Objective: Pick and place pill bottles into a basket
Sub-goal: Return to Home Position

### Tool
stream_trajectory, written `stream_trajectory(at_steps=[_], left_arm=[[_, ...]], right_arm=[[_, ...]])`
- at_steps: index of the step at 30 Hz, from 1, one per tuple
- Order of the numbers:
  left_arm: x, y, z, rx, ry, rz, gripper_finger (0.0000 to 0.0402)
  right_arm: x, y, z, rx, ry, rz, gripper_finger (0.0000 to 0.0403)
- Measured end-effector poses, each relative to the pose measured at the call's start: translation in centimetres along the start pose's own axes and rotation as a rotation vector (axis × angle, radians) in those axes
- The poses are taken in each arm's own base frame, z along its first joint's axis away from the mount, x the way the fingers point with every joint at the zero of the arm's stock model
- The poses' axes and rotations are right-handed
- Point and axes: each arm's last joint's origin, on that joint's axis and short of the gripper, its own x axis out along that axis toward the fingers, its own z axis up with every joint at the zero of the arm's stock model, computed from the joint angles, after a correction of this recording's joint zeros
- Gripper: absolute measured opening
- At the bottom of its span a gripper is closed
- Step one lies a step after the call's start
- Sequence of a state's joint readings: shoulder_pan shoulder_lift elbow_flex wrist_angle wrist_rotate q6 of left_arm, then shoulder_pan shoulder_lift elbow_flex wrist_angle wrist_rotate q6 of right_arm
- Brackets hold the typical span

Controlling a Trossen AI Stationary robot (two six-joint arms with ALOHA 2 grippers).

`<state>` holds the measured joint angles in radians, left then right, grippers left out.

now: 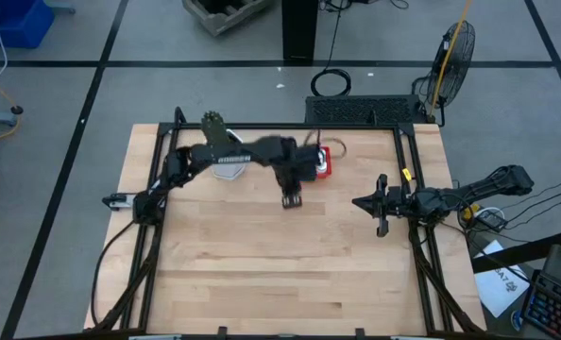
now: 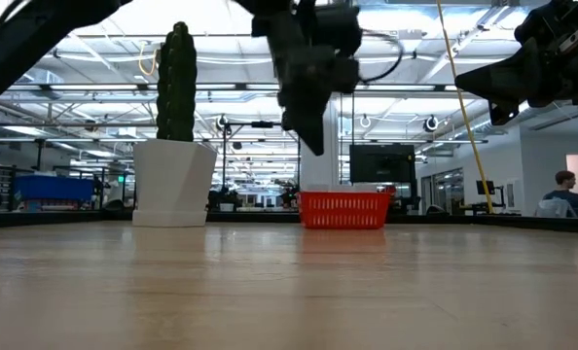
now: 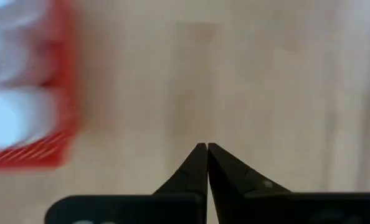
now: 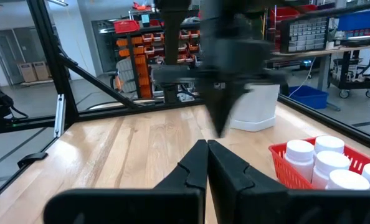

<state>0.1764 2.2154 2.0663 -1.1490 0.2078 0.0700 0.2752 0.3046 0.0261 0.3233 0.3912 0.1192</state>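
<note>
Logged bare wooden counter (image 1: 280,274) across the near half.

Found left gripper (image 1: 291,202) hanging above the counter's middle, clear of the surface, tips pointing down. Read its fingers (image 3: 188,174) in the left wrist view as pressed together tip to tip, pinching nothing.

Found right gripper (image 1: 358,201) off to the right at about the same depth, raised above the counter. Noted it pointing left toward the left gripper and well apart from it. Read it in the right wrist view as pressed together too, and empty.

Placed the red basket (image 1: 324,162) just beyond the left gripper, in the far half a little right of centre. Saw it resting on the counter, partly covered by the left arm in the high view. Made out pill bottles (image 4: 300,155) inside it, upright, white caps up, packed close. Counted at least four caps in the right wrist view.

Placed white hexagonal pot (image 2: 173,185) left of the basket at about the same depth, apart from it. Noted a tall green cactus (image 2: 177,83) upright in it.

Noted beyond the far right corner a fan (image 1: 455,52) on the floor. Spotted a seated person (image 2: 564,190) deep in the room at right in the low view.
</note>
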Motion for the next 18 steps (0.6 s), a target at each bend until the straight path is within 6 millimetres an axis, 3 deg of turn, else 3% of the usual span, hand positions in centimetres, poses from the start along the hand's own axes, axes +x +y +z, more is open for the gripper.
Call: stream_trajectory(at_steps=[6,9,12,15,18], left_arm=[[1.2,-7.1,-0.1,0.228,0.018,-0.154,0.0005],[1.6,-9.6,-0.2,0.318,0.0,-0.255,0.0011],[2.1,-10.1,-0.6,0.342,-0.019,-0.309,0.0017],[2.4,-9.5,-1.6,0.327,-0.075,-0.321,0.0016],[2.3,-8.4,-4.0,0.275,-0.157,-0.316,0.0007]], right_arm=[[0.0,0.0,0.0,0.0,0.0,0.0,0.0004],[0.0,0.0,0.0,0.0,-0.001,0.0,0.0004],[0.0,0.0,0.0,0.0,-0.001,0.0,0.0004],[0.0,0.0,0.0,0.0,-0.001,0.0,0.0004],[0.0,0.0,0.0,0.0,-0.001,0.0,0.0004]])
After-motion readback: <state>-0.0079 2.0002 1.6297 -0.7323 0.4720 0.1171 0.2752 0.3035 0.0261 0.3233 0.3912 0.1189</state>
